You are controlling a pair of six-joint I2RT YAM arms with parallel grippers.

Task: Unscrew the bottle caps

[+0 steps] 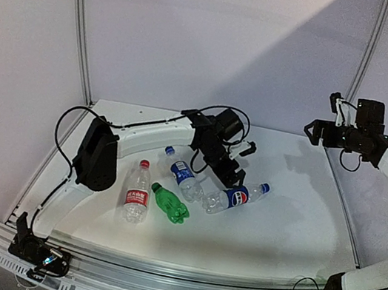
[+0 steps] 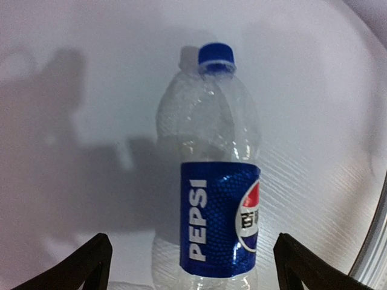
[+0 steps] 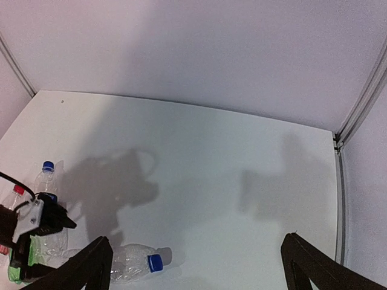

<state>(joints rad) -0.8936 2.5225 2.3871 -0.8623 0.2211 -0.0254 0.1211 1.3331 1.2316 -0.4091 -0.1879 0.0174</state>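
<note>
Four bottles lie on the white table (image 1: 293, 222). The red-label bottle (image 1: 137, 195) has a red cap (image 1: 145, 164). The green bottle (image 1: 171, 205) has a green cap (image 1: 156, 186). The blue-label bottle (image 1: 184, 175) has a blue cap (image 1: 169, 150). The Pepsi bottle (image 1: 234, 196) has a blue cap (image 1: 265, 188). My left gripper (image 1: 235, 166) is open and hovers over the Pepsi bottle (image 2: 217, 199), straddling its label without touching; its cap (image 2: 216, 54) points away. My right gripper (image 1: 318, 122) is open and empty, held high at the far right. In its view (image 3: 196, 238) the Pepsi cap (image 3: 155, 263) shows below.
White walls with metal corner rails (image 1: 82, 35) enclose the table. A straight rail (image 1: 179, 270) runs along the near edge. The left arm (image 1: 95, 154) and its cable arch over the table's left side. The right wrist view shows the left gripper (image 3: 36, 223) among the bottles.
</note>
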